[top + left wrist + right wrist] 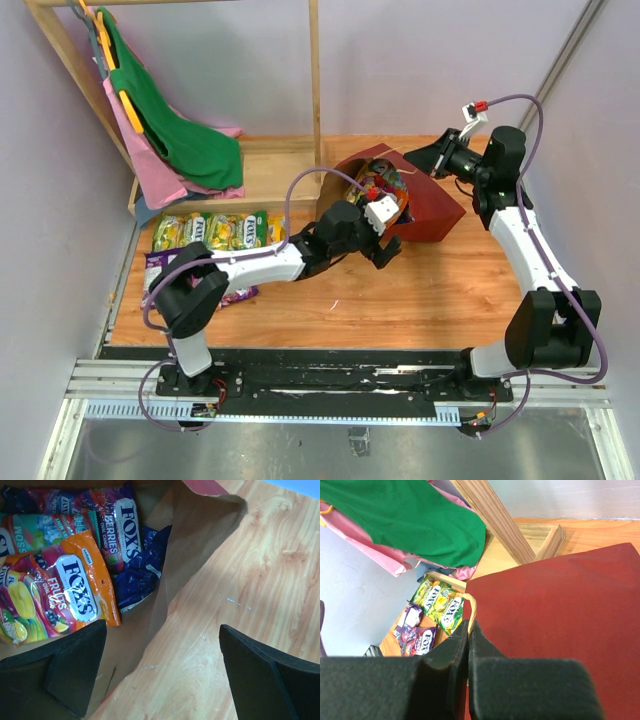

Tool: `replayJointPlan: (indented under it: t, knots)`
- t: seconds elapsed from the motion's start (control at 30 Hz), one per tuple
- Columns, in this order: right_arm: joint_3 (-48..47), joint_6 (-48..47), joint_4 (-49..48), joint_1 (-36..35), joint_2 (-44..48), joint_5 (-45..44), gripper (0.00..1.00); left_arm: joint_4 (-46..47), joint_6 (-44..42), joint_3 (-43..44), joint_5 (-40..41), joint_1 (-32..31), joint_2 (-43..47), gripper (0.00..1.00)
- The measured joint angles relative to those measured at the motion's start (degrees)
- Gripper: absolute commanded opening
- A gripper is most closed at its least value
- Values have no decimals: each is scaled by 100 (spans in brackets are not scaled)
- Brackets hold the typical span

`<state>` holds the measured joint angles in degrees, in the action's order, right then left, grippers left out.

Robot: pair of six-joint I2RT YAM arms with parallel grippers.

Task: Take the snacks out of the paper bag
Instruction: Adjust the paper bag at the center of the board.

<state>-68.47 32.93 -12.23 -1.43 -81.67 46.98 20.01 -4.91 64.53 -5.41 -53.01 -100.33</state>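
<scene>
Snacks [385, 186] crowd the mouth of the bag [432, 212], which lies on its side at the far middle of the counter [420, 300], red side up, mouth turned left. And there's the left claw [392, 240] right at that mouth, spread wide and holding nothing! One finger [75, 670] hangs over the brown lining, the other over bare wood just outside the rim.

Look inside from the wrist: an orange packet [70, 595] lies nearest, a berries packet [117, 525] beyond it, a green packet [45, 532] to the side, and a crumpled blue bag [142, 570] tucked against the paper wall.

Over on the far right, the right claw [422, 158] is pressed together at the bag's upper rim, pinching the tan handle [471, 607] between its tips.

Out on the counter to the left, a row of yellow-green packets [210, 232] lies flat, with purple packets [160, 266] just nearer. Behind them, a green cloth [190, 130] and a pink cloth [150, 165] hang from a wooden rack [316, 70].
</scene>
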Motion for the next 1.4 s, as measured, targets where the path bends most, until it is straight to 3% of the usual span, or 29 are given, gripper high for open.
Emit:
replayJointPlan:
  t: [0.3,0.47,0.63,0.87,1.0,1.4]
  knots:
    - [-2,-4,2,-2,-20,55,1,433,76,146,24,0,-702,65]
    - [-7,-42,26,-15,-42,59,1,570,2,225,9,0,-896,28]
    - [-83,-109,59,-122,-81,57,1,439,-208,748,-133,17,-1296,1]
    - [-584,-321,323,-260,-514,-9,1,173,-166,1362,-1060,481,-1672,0]
    - [-960,-560,560,-350,-828,-55,1,-275,-170,2190,-1547,761,-2124,0]
    - [-2020,-1471,1589,-284,-1427,-96,1,-1222,-109,4686,-2223,588,-3582,2]
